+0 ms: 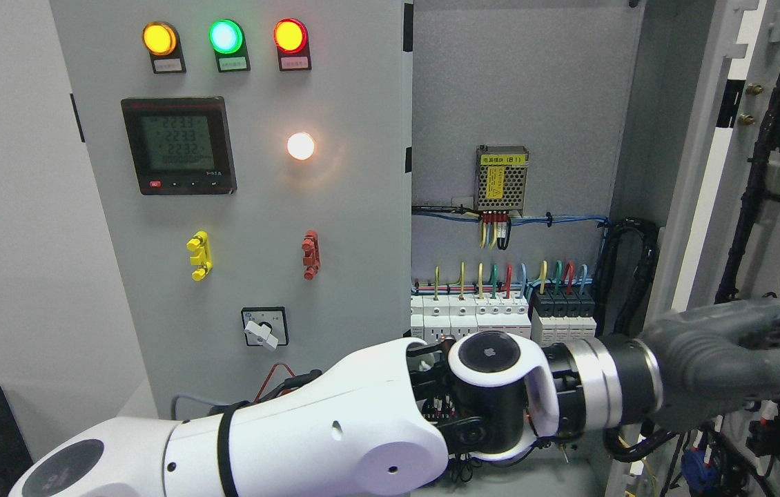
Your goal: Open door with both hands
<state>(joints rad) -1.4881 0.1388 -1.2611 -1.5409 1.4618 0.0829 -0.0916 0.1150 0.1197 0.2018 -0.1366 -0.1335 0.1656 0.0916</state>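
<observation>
The left arm (307,428) comes in from the lower left of the head view and reaches across to the right. It is white up to the wrist joint, then a silver ring follows, and after it the dark grey left hand (728,352). The hand lies against the inner side of the open door (769,207), which stands at the right edge of the picture, swung out from the cabinet. The fingers stretch along toward the right edge and look flat and extended, but their tips are blurred among the black cables, so I cannot tell if they are apart or closed on some part of the door.

The door carries black cable bundles (752,186) and small parts on its inner face. Behind the arm the inside of the cabinet (521,90) is visible: a grey back plate, a small metal power supply (501,179) with a yellow label, and under it a row of white and black breakers (500,314) with coloured wires going into them.

To the left is the closed panel (355,228). It has three lamps on top, yellow (159,38), green (225,36) and red (290,35), a digital meter (178,145), one bright white lamp (301,145), a yellow handle (199,255), a red handle (310,254) and a rotary switch (264,327).
</observation>
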